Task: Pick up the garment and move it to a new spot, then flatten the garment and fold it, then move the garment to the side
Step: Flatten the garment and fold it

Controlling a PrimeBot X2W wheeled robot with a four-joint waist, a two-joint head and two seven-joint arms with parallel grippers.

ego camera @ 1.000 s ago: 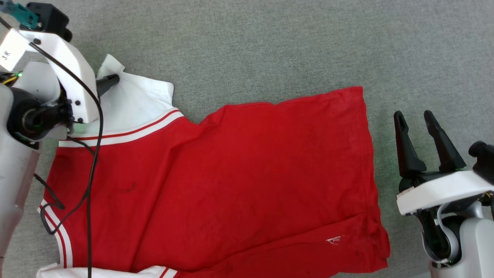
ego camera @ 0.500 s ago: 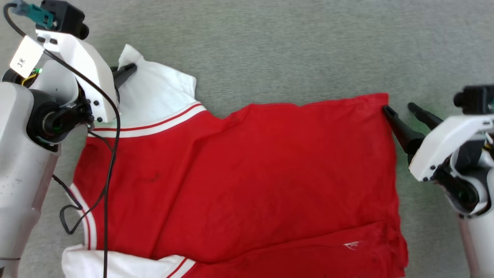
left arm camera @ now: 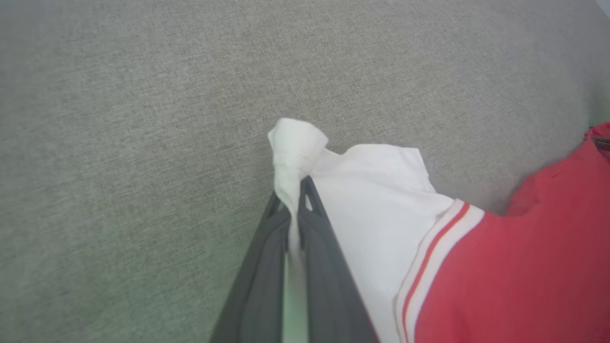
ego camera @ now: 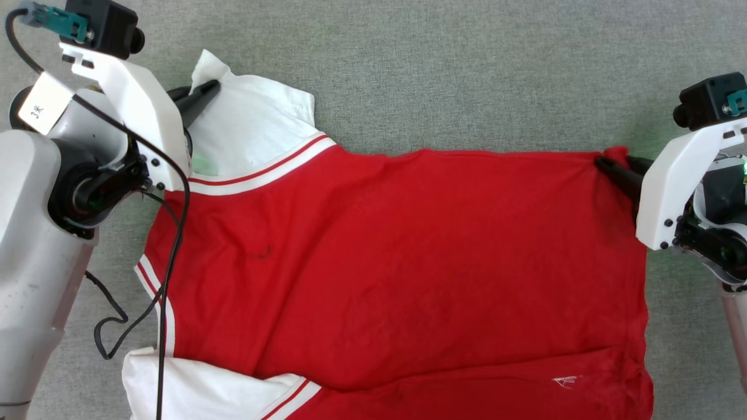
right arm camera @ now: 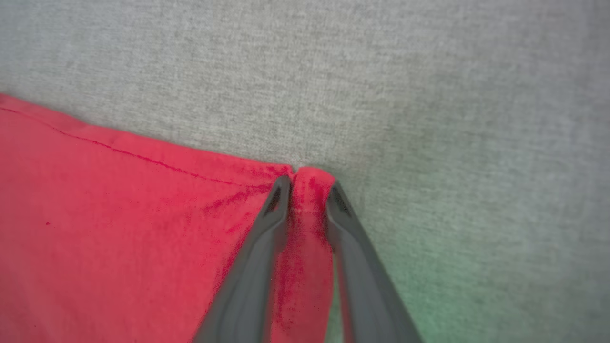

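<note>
Red white-sleeved jersey T-shirt held at two corners.
Left gripper clenches sleeve tip; right gripper pinches hem corner.

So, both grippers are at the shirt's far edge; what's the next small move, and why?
Probably ease the grippers apart to tauten the far edge: the left gripper pinches the white sleeve tip, the right gripper grips the red hem corner, and the garment lies creased.
</note>
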